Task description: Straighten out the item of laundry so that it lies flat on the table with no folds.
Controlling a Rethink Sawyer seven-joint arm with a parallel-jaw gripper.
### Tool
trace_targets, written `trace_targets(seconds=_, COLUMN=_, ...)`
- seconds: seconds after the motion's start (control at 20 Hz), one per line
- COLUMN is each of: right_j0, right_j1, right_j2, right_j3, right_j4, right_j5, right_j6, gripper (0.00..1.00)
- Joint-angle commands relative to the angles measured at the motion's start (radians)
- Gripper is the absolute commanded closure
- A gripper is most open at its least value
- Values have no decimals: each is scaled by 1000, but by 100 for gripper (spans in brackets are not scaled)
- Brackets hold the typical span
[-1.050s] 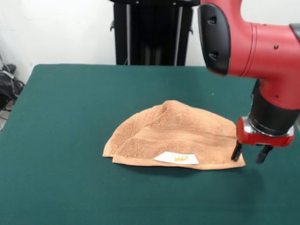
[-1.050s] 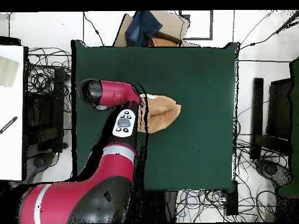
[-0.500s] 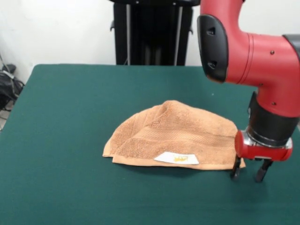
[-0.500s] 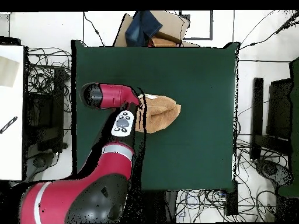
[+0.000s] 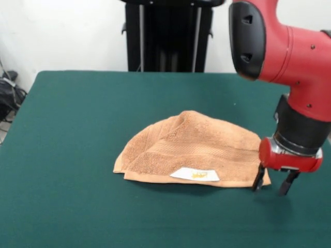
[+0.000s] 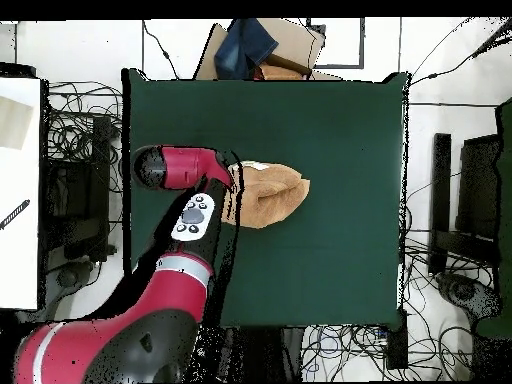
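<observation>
Since half a second ago, your gripper [image 5: 271, 184] has edged slightly outward at the towel's corner, while the towel [image 5: 194, 150] itself has not moved. You see one orange-tan terry towel, folded over on itself in a rounded heap near the middle of the dark green table [image 5: 83, 113], its single white label with a yellow mark [image 5: 195, 174] showing along the near edge and woven band stripes running above it. One red and black arm [image 5: 289, 57] comes down beside the towel's right end in the front view; its two dark fingers [image 5: 257, 179] stand a little apart, one tip at the towel's corner, the other over bare felt, with nothing clamped between them. In the overhead view the towel [image 6: 270, 193] lies just beside the arm's wrist [image 6: 185, 167], which hides its nearest edge. Beyond the table you see tangled cables [image 6: 70, 130] and a cardboard box [image 6: 285, 45] on the floor.
</observation>
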Motion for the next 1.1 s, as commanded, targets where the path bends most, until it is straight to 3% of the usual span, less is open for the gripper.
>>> trace_targets(seconds=0.05, right_j0=-10, right_j1=-37, right_j2=19, right_j3=106, right_j4=16, right_j5=40, right_j6=244, gripper=0)
trace_targets(seconds=0.2, right_j0=-29, right_j1=-66, right_j2=38, right_j3=113, right_j4=12, right_j5=44, right_j6=213, gripper=0)
trace_targets(seconds=0.75, right_j0=10, right_j1=-24, right_j2=-30, right_j3=86, right_j4=4, right_j5=120, right_j6=254, gripper=0)
trace_targets(seconds=1.1, right_j0=23, right_j1=-13, right_j2=-17, right_j3=132, right_j4=10, right_j5=-7, right_j6=268, gripper=0)
